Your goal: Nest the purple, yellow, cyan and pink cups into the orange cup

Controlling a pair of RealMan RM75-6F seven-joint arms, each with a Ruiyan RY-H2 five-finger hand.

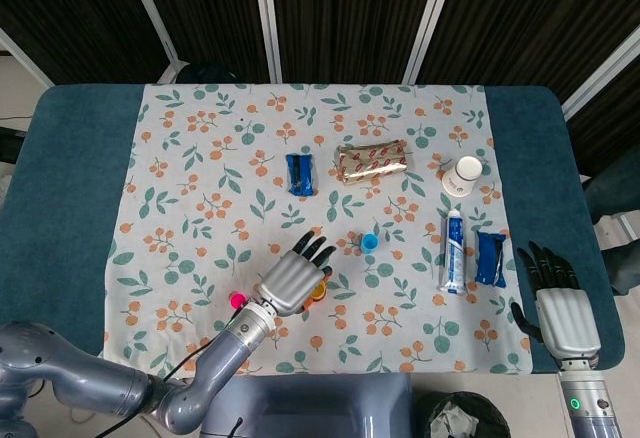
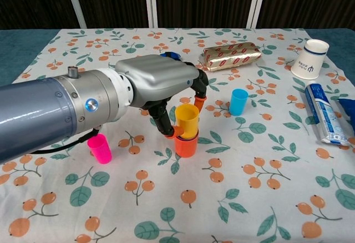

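Observation:
My left hand [image 2: 161, 85] holds the yellow cup [image 2: 187, 120] between thumb and a finger, upright, its base sunk into the orange cup [image 2: 186, 145]. The purple cup is hidden inside the orange one. The pink cup [image 2: 100, 147] stands to the left, the cyan cup [image 2: 239, 101] to the right, both upright and apart from the hand. In the head view the left hand [image 1: 293, 278] covers most of the orange cup [image 1: 318, 293], with the pink cup [image 1: 237, 300] and cyan cup [image 1: 370, 242] either side. My right hand [image 1: 558, 303] rests open at the table's right edge.
A gold packet [image 2: 230, 55] lies behind the cups. A white paper cup [image 2: 311, 58] and a toothpaste tube [image 2: 324, 114] sit at the right. One blue packet [image 1: 301, 173] lies mid-table, another [image 1: 489, 258] beside the tube.

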